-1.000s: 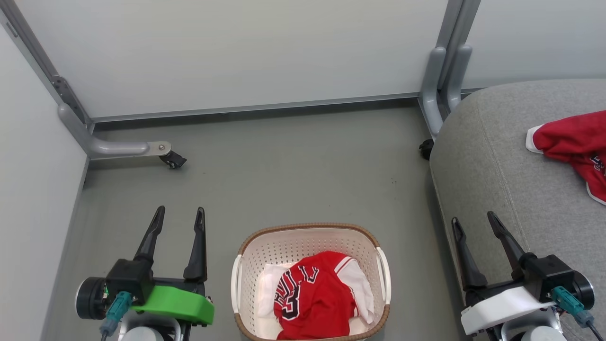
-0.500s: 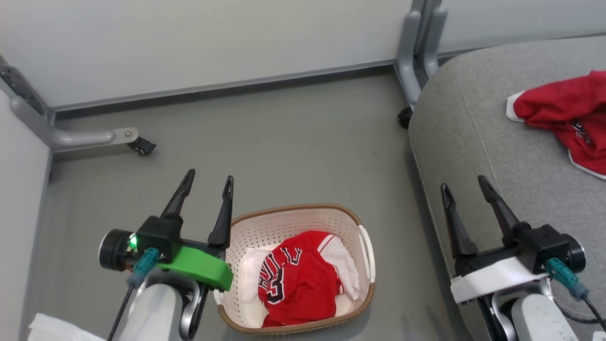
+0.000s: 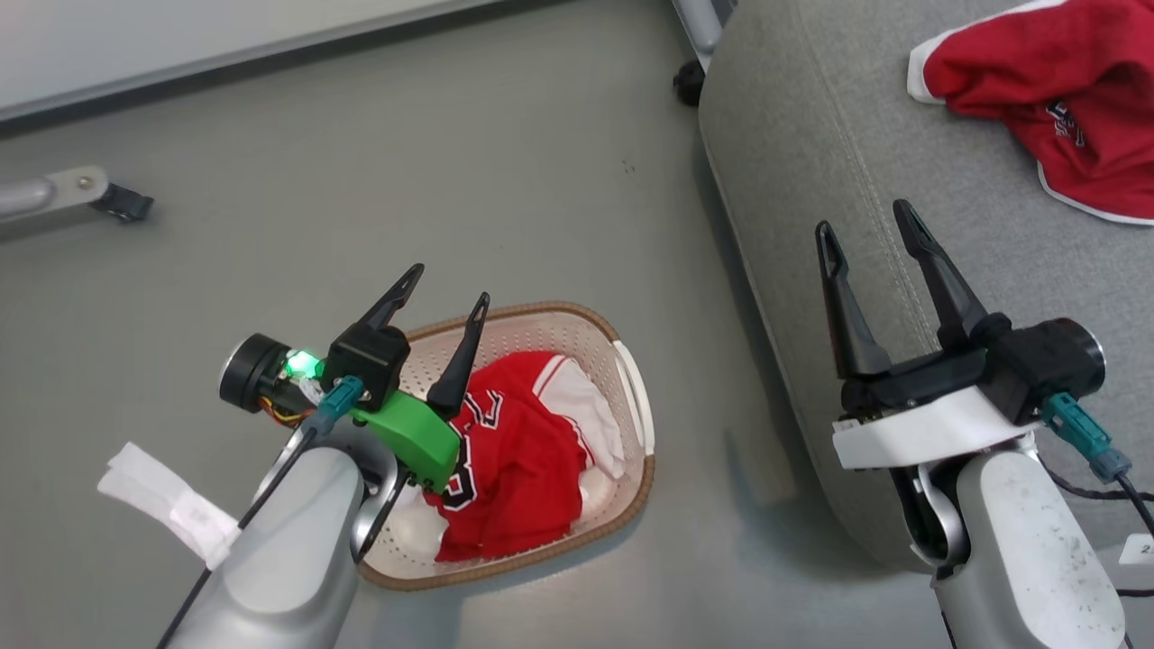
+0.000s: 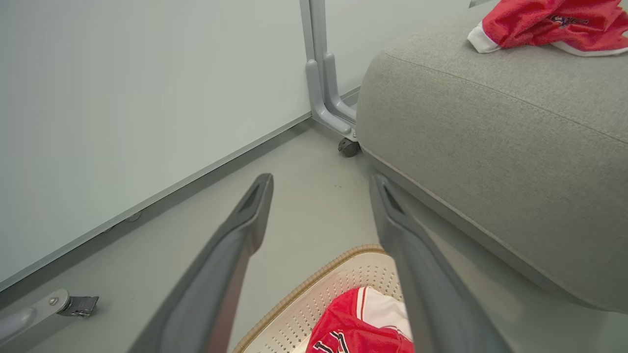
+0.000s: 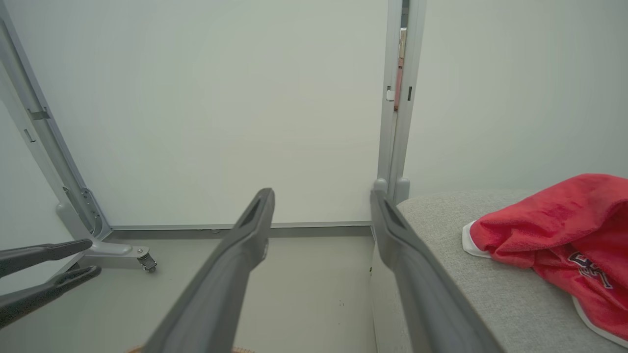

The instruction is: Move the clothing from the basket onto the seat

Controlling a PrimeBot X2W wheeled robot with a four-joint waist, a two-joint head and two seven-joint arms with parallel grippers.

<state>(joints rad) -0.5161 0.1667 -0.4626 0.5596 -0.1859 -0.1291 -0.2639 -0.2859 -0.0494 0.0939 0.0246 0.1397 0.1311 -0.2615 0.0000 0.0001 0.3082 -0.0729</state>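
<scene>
The floor (image 3: 505, 180) under me holds the basket (image 3: 552, 312) and the big grey seat (image 3: 811, 162). The red shorts (image 3: 1055, 81) lie on the seat.

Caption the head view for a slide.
Open left gripper over the basket, jersey inside; open right gripper at the seat edge; shorts on the seat.

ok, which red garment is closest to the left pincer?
The red jersey with black-and-white lettering, lying in the basket right by the open left pincer. The red shorts lie apart on the grey seat.
</scene>
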